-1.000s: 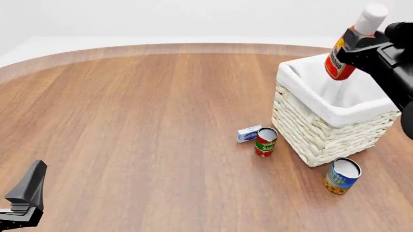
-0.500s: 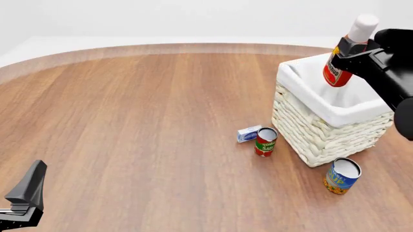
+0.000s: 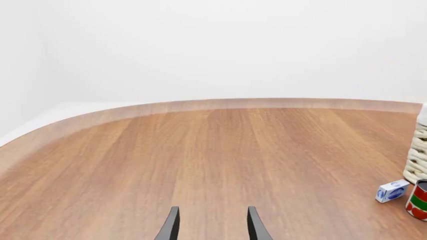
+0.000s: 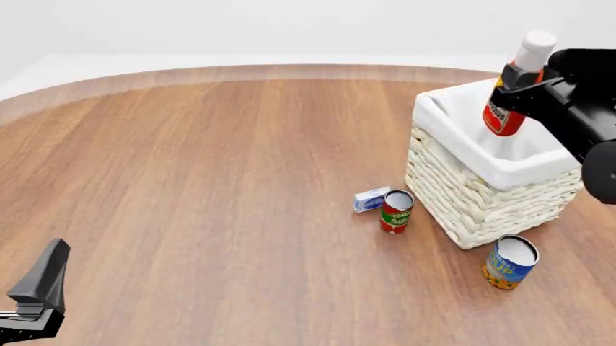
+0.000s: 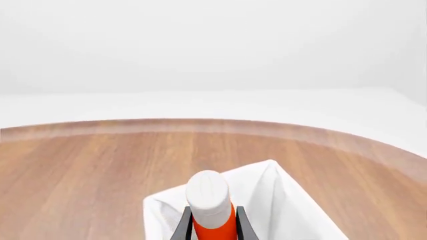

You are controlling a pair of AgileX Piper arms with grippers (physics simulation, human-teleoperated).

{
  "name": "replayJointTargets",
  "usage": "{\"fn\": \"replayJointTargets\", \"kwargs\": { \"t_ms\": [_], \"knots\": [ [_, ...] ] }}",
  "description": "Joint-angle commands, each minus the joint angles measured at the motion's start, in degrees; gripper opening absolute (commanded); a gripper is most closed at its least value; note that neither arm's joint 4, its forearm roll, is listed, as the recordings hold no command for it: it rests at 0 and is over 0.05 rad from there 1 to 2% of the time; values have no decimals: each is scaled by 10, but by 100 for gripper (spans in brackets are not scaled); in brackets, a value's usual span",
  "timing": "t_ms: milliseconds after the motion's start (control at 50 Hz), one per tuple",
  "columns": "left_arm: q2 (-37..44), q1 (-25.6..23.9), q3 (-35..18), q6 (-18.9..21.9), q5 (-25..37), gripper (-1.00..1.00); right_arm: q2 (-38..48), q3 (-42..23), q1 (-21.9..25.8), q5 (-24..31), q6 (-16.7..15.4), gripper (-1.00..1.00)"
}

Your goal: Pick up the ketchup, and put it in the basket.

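The ketchup (image 4: 508, 107) is a red-orange bottle with a tall white cap, held upright and slightly tilted over the opening of the basket (image 4: 481, 198), its base just inside the rim. My right gripper (image 4: 520, 81) is shut on the ketchup's neck. In the right wrist view the white cap (image 5: 208, 198) stands between the fingers (image 5: 184, 225) with the basket's white liner (image 5: 283, 205) beyond. My left gripper (image 3: 212, 231) is open and empty, low at the near left of the table (image 4: 39, 292).
A red-and-green tomato sauce can (image 4: 396, 211) and a small white-blue box (image 4: 371, 200) stand just left of the basket. A blue-yellow can (image 4: 510, 262) stands in front of it. The can (image 3: 419, 200) and box (image 3: 391, 191) also show in the left wrist view.
My right gripper has moved the ketchup leftward and down toward the basket's opening, and the bottle stands more upright. The left arm has not moved.
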Motion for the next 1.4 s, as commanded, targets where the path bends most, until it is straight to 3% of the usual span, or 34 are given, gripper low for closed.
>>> {"fn": "replayJointTargets", "kwargs": {
  "t_ms": [20,1400],
  "knots": [
    [0,0,0,0,0,100,10,-6,-5,4,-1,-100],
    [0,0,0,0,0,100,69,-19,-17,2,-17,-100]
  ]
}}
